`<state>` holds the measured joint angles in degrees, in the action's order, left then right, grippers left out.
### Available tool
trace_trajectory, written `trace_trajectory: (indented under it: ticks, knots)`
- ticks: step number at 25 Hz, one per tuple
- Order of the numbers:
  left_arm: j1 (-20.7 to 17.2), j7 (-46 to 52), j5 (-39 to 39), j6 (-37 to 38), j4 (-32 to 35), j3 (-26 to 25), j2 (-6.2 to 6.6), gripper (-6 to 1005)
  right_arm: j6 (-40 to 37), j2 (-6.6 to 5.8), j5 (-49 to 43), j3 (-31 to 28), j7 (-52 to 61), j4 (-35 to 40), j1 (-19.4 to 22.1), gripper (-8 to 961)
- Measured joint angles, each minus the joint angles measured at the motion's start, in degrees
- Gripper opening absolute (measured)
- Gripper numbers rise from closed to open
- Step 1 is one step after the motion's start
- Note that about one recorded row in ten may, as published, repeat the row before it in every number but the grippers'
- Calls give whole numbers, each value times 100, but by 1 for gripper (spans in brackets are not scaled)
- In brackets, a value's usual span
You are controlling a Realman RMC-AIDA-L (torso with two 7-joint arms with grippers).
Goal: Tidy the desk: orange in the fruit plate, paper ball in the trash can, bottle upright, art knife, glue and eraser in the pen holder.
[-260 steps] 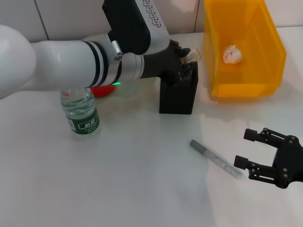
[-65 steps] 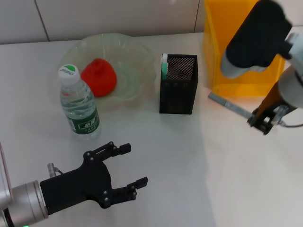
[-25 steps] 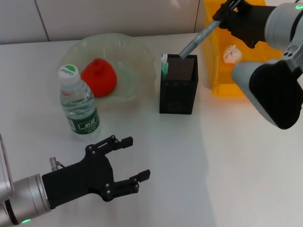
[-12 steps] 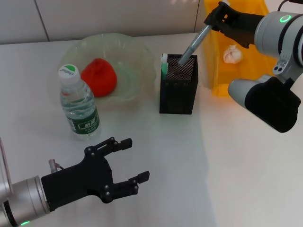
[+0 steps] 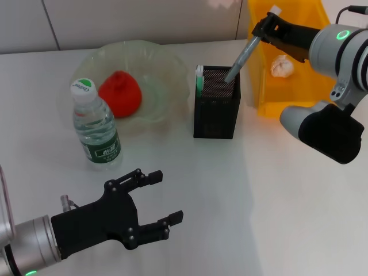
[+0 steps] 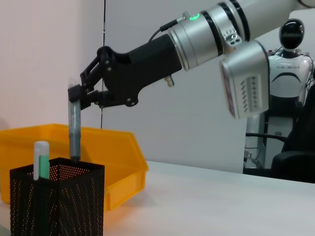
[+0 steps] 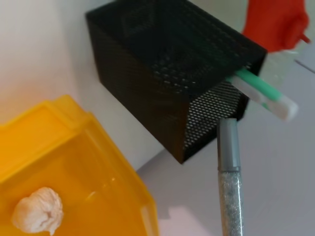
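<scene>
My right gripper (image 5: 263, 29) is shut on the upper end of the grey art knife (image 5: 241, 56), which slants down with its tip at the mouth of the black mesh pen holder (image 5: 217, 112). From the left wrist view, the art knife (image 6: 74, 125) stands nearly upright with its tip at the pen holder's rim (image 6: 56, 199). A green-and-white glue stick (image 5: 199, 79) sticks out of the pen holder. The orange (image 5: 119, 94) lies in the clear fruit plate (image 5: 169, 72). Beside it the bottle (image 5: 96, 129) stands upright. The paper ball (image 5: 280, 65) rests in the yellow trash can (image 5: 322, 100). The eraser is out of view. My left gripper (image 5: 167, 196) hovers open near the front.
The yellow trash can sits close to the right of the pen holder. In the right wrist view, the glue stick (image 7: 266, 96) leans out of the pen holder (image 7: 162, 73), close to the art knife (image 7: 230, 177).
My right gripper has picked the art knife up from the table and brought its tip to the pen holder's mouth. The left gripper has barely moved since drawing back from the pen holder.
</scene>
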<state>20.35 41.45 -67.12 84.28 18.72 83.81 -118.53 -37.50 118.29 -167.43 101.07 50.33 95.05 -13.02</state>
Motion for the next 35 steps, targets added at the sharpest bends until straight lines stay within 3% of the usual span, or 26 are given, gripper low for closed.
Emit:
trace_trajectory:
  ticks: [8, 13, 25, 31, 35]
  knots:
    - [4, 12, -14, 46, 0, 4, 6, 831, 520, 0, 1, 155, -242, -339, -33, 145]
    - [2, 12, -24, 46, 0, 12, 6, 832, 1335, -40, 7, 351, -177, -591, 19, 148]
    - [48, 84, -32, 67, 18, 21, 12, 831, 1395, -87, 18, 521, 158, -613, 166, 154]
    - [48, 84, -31, 85, 16, 21, 14, 832, 1424, -96, 16, 512, 168, -606, 260, 272]
    - [53, 83, -28, 101, 23, 21, 14, 832, 1475, -91, 18, 400, 1233, -211, 328, 266]
